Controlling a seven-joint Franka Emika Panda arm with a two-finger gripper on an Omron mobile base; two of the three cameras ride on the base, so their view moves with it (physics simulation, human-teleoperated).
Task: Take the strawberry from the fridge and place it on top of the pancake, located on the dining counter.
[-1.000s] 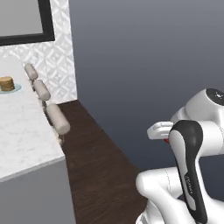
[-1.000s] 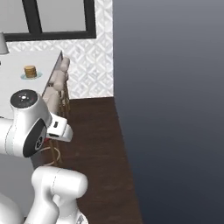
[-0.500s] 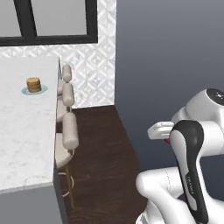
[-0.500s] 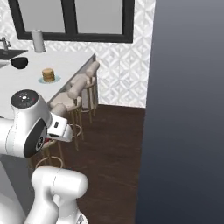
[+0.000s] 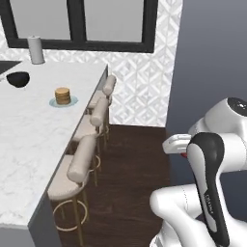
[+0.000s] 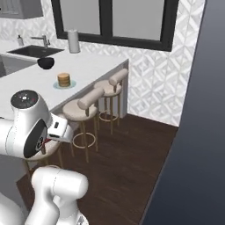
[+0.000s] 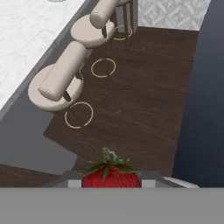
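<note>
Nearest, in the hand view, the gripper [image 7: 111, 183] is clenched on the strawberry [image 7: 111, 174], whose red body and green leafy cap sit between the finger tips, above a dark wood floor [image 7: 144, 96]. In the left base view a spot of red shows at the hand, tucked behind the arm's dark forearm link. Beyond the hand, a row of beige stools [image 5: 78, 170] lines the right edge of the dining counter [image 5: 29, 140], which runs away to the left. Farther along the white marble top stands the pancake [image 5: 62, 96], a short tan stack on its pale blue-green plate [image 5: 53, 102], well apart from the gripper. Past it sit a black bowl [image 5: 18, 78] and, by the far dark-framed window [image 5: 82, 24], a grey upright cylinder [image 5: 35, 49].
</note>
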